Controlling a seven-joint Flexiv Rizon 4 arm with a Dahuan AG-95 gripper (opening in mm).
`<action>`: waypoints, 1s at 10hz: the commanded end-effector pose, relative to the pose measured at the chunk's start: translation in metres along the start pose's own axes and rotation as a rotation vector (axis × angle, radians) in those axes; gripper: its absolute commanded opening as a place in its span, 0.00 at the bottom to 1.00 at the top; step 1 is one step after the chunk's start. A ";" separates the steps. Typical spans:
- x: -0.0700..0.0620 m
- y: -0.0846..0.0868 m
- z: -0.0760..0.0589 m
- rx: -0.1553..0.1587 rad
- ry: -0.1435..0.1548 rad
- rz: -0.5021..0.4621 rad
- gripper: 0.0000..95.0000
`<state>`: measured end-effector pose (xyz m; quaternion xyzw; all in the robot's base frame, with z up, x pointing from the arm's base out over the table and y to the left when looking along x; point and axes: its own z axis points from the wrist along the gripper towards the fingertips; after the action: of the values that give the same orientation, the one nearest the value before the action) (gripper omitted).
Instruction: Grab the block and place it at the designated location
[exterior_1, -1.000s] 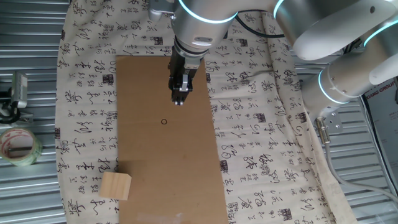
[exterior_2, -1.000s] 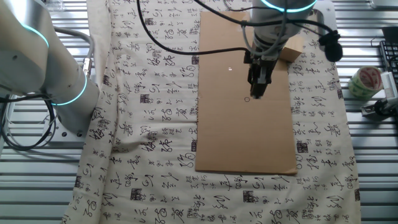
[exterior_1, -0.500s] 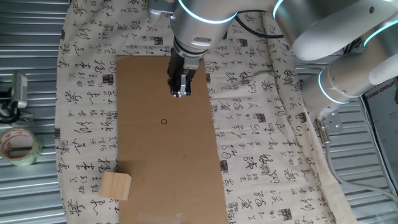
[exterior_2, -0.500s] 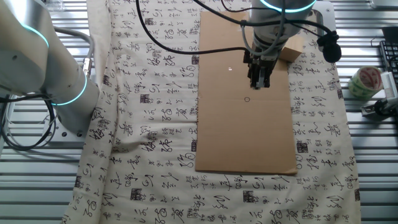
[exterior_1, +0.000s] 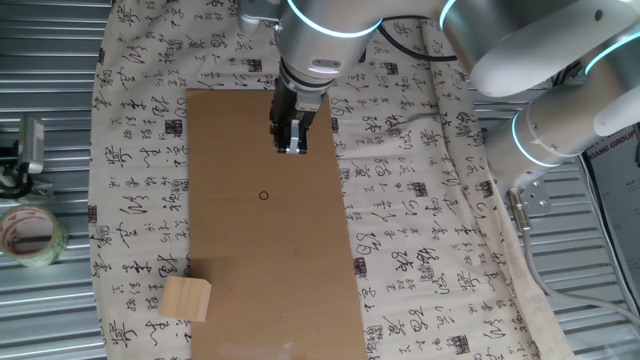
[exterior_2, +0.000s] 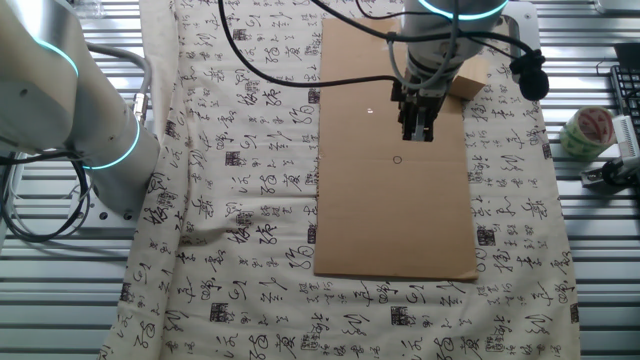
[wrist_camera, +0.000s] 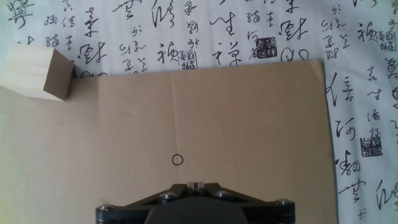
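The tool (exterior_1: 291, 148) hangs above the cardboard (exterior_1: 240, 240), which serves as the landmark here. Its fingers are together and hold nothing; in the hand view the tool (wrist_camera: 195, 185) shows its tips meeting at the lower edge of the picture.

The cardboard (exterior_2: 395, 230) is a long brown sheet lying flat on a cloth (exterior_1: 420, 230) printed with dark calligraphy, and the cloth covers a ribbed metal surface (exterior_1: 45, 120).

The ring (exterior_1: 264, 195), a tiny black outline, is drawn near the middle of the cardboard. The tool is over the cardboard a little to one side of the ring, toward one short end of the sheet. In the other fixed view the ring (exterior_2: 397, 159) sits just below the tool (exterior_2: 418, 135), and in the hand view the ring (wrist_camera: 177, 159) lies just ahead of the fingertips.

The block (exterior_1: 187, 298) rests on a long edge of the cardboard toward the opposite short end, well apart from the ring and the tool. In the hand view the block (wrist_camera: 34, 74) sits at the left, on the cardboard's (wrist_camera: 186, 112) far edge beside the cloth. In the other fixed view the block (exterior_2: 473, 78) is partly hidden behind the arm.

A tape roll (exterior_1: 30, 234) lies off the cardboard, on the bare metal.
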<state>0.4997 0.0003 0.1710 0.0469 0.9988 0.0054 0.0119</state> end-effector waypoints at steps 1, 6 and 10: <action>0.000 0.000 0.000 -0.001 0.000 0.001 0.00; 0.000 0.000 0.000 0.000 -0.022 0.008 0.00; 0.000 0.000 0.000 0.002 -0.035 0.012 0.00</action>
<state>0.4980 0.0011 0.1721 0.0527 0.9982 0.0041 0.0297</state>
